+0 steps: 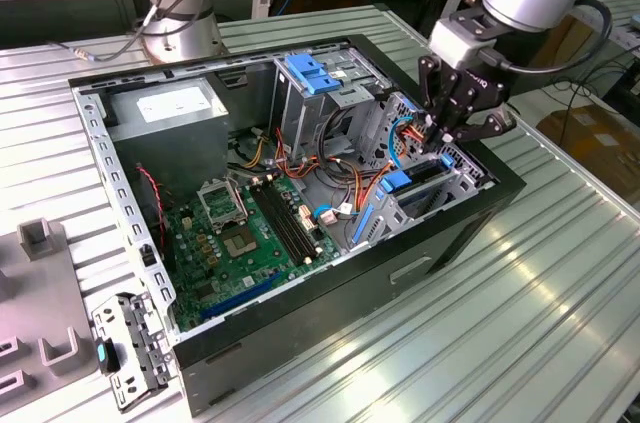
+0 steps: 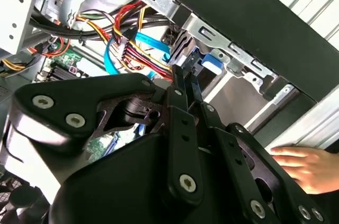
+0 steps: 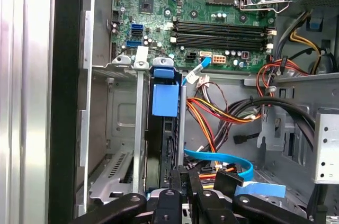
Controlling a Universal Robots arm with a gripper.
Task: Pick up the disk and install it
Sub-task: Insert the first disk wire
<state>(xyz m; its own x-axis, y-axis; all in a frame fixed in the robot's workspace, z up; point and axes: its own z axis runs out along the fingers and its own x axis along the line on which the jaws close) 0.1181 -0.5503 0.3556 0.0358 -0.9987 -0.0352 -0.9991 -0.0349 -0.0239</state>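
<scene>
— Where is the disk (image 3: 164,108) right now?

— Standing on edge in the drive cage (image 1: 455,180) at the front corner of the open computer case (image 1: 430,243), on the exterior view's right. In the first wrist view its blue carrier tab faces up the slot, with the dark body running down between grey metal walls toward the gripper (image 3: 183,184).

— And the gripper, does it have hold of it?

— The black fingers (image 3: 177,181) are drawn close together beside the near end of the disk, by the look of both wrist views; I judge they are empty, though the view is partly hidden behind the linkage.

— How would you expect the drive to handle?

— Stiff and fairly dense for its size, so it won't flex, but the metal faces look smooth. I'd say the plastic carrier rails are the safer hold; they give some bite, while the connector end is the fragile part.

— Anything crowding it?

— Red, yellow and orange wires (image 2: 127,33) and a flat blue cable (image 3: 220,160) lie just beside the cage. A person's hand (image 2: 307,167) rests on the table outside the case.
</scene>
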